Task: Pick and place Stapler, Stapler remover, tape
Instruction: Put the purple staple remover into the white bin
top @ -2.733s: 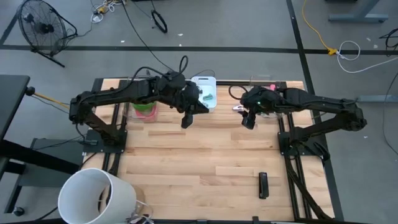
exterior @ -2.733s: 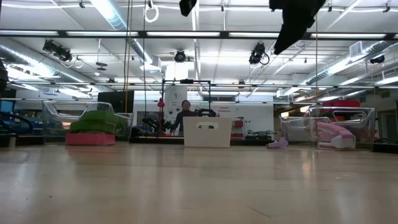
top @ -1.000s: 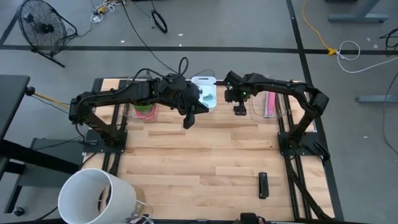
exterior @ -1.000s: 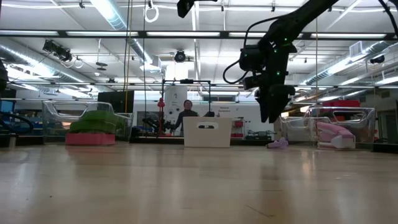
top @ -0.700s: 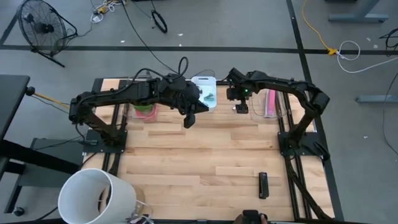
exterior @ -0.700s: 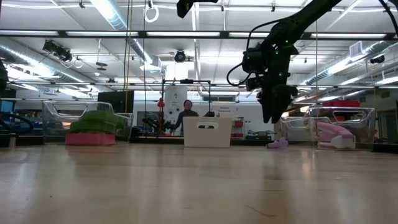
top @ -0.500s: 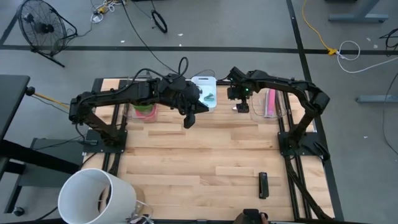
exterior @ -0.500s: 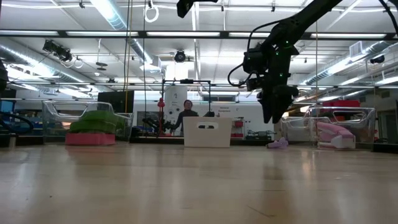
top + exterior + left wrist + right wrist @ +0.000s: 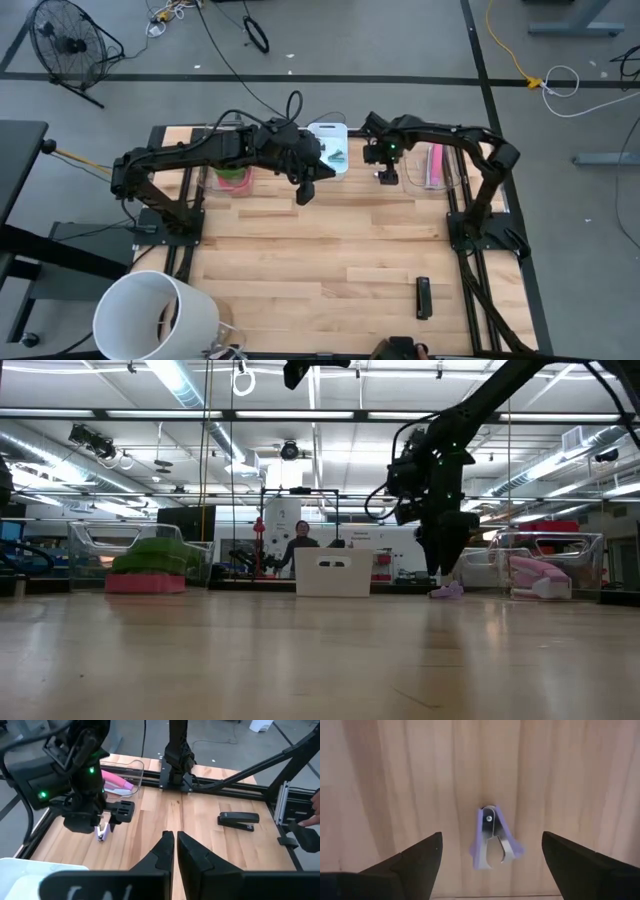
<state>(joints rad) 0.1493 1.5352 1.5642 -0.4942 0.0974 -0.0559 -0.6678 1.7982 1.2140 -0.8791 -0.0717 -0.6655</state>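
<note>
You are working on a pale wooden table (image 9: 300, 250) made of butcher-block planks, set on a grey concrete floor with dark tape lines. A black floor fan (image 9: 65, 45) stands beyond the far left corner, a large white bucket (image 9: 155, 315) sits at the near left corner, and loose cables trail across the floor behind the table.

Your right gripper (image 9: 386, 176) hangs over the far edge of the table with its jaws spread wide and nothing between them. Directly beneath it lies the purple stapler remover (image 9: 492, 837), flat on the wood, between the two fingers but untouched. In the low view it shows as a small purple shape (image 9: 447, 591) on the table below the gripper (image 9: 440, 565).

Your left gripper (image 9: 304, 192) hovers over the table's far middle, fingers pressed together and empty (image 9: 174, 851).

The black stapler (image 9: 423, 297) lies well apart from both grippers, near the right front corner of the table (image 9: 239, 819).

Along the far edge sit a clear bin with green and pink contents (image 9: 232, 172), a white bin (image 9: 330, 150) in the middle, and a clear bin holding something pink (image 9: 437, 165) on the right. Whether the tape rings are among them you cannot tell.

Across the room, the low view shows ceiling strip lights, shelving, and a person (image 9: 298, 546) standing behind the white bin.
</note>
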